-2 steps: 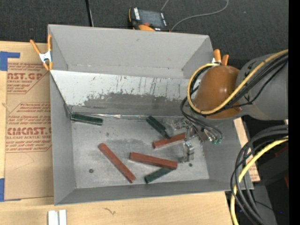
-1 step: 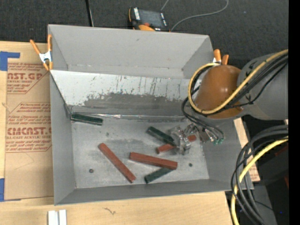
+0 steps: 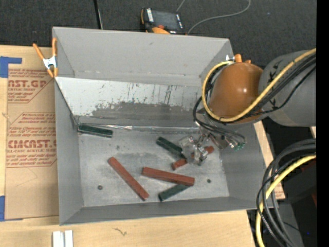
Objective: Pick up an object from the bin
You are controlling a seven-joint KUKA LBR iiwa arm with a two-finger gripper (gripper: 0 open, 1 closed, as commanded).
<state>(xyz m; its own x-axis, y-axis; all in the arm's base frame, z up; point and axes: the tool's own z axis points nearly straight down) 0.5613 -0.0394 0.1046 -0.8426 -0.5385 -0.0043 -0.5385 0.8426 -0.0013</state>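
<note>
Several small sticks lie loose on the floor of the bin [image 3: 118, 148], and your end effector [image 3: 198, 155] is down among them at the right side, below the orange wrist cover [image 3: 234, 89]. You cannot tell how far open it is, nor whether it has hold of anything, because cables and metal parts crowd that spot.

Nearest to it are a red-brown stick [image 3: 179, 163], running under it from the lower left to the right, and a dark green stick [image 3: 169, 145], lying slantwise just to its left. Either could be your pick; nothing here settles which. Farther out lie a medium red-brown stick [image 3: 168, 176], a second green stick [image 3: 174, 192] near its right end, a long red-brown stick [image 3: 127, 177], and a far green stick [image 3: 95, 131] against the back wall.

By their look these are stiff, light bars with flat, probably smooth faces, so one is likely to slip or swing if you catch it near an end. Take the dark green stick across its narrow width at the middle. The red-brown stick under the gripper has a fair length, so centre on it exactly. Both lie flat on metal, so you would need to come right down to the floor.
</note>
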